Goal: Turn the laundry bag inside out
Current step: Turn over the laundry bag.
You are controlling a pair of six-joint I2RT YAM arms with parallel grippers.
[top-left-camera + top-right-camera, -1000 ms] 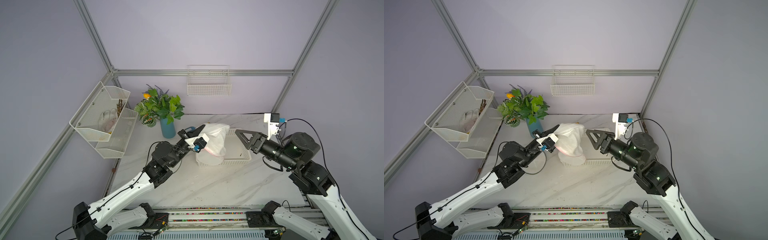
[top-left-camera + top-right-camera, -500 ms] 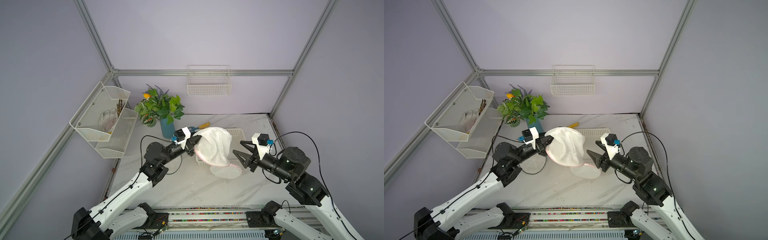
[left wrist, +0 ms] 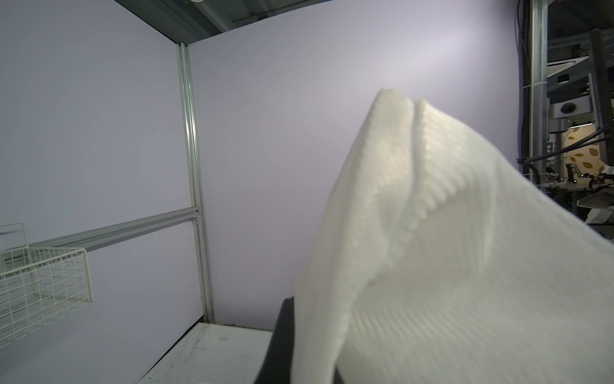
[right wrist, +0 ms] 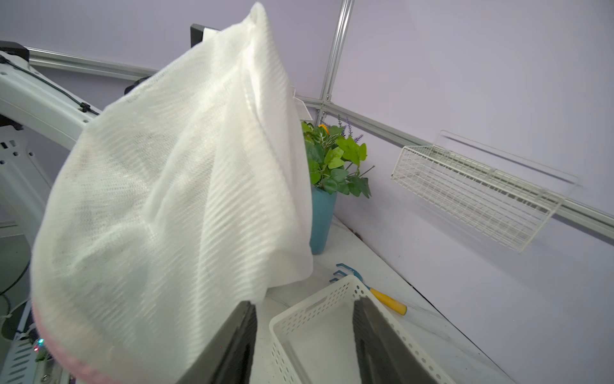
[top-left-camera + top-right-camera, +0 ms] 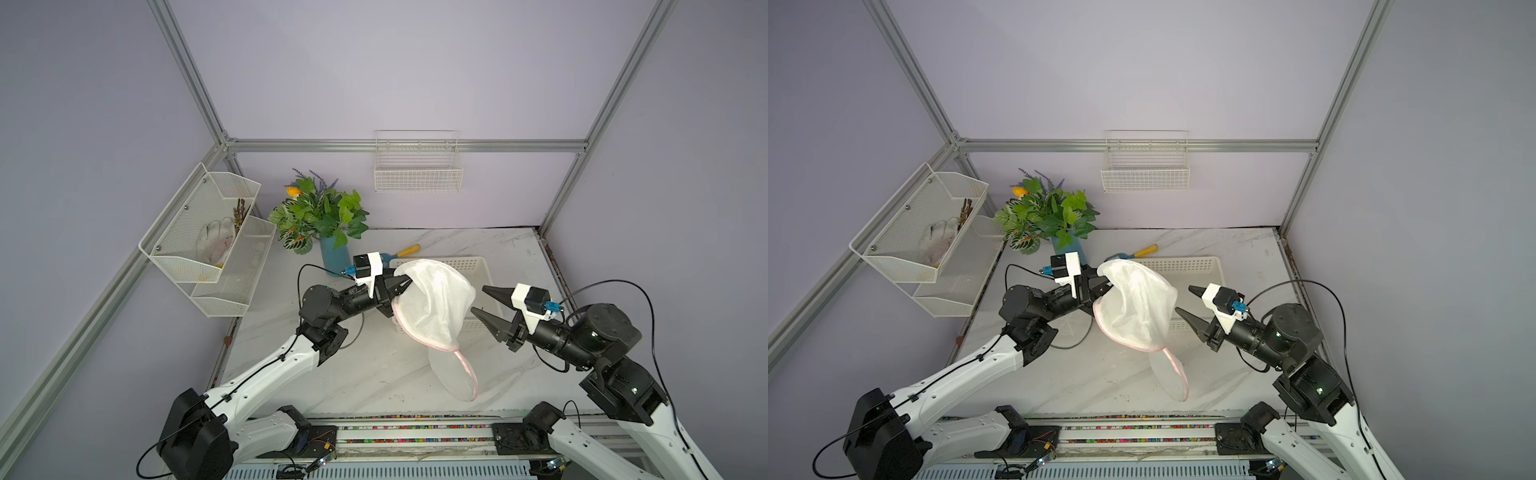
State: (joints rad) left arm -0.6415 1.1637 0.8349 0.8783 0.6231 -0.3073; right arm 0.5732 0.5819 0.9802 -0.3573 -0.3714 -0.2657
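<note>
The white mesh laundry bag [image 5: 432,307] [image 5: 1138,307] hangs spread in the air in front of the basket. Its pink-trimmed lower end [image 5: 459,374] hangs free above the marble table. My left gripper [image 5: 400,286] [image 5: 1102,286] is shut on the bag's upper left corner; in the left wrist view the cloth [image 3: 465,266] covers all but one dark finger [image 3: 280,345]. My right gripper [image 5: 478,298] [image 5: 1183,298] [image 4: 304,302] stands open just right of the bag, nothing between its fingers. The mesh [image 4: 166,199] drapes beside one finger.
A white perforated basket [image 5: 478,264] [image 4: 299,316] sits behind the bag. A yellow-handled hand rake [image 5: 409,250] and a blue vase with a plant [image 5: 332,253] stand behind it. A wire shelf [image 5: 417,174] hangs on the back wall, a mesh rack [image 5: 208,241] on the left.
The bag has unfurled from a bundle over the basket into a hanging sheet, its tail dropped to hang above the table. The right arm swung down and nearer, its jaws narrowing a little.
</note>
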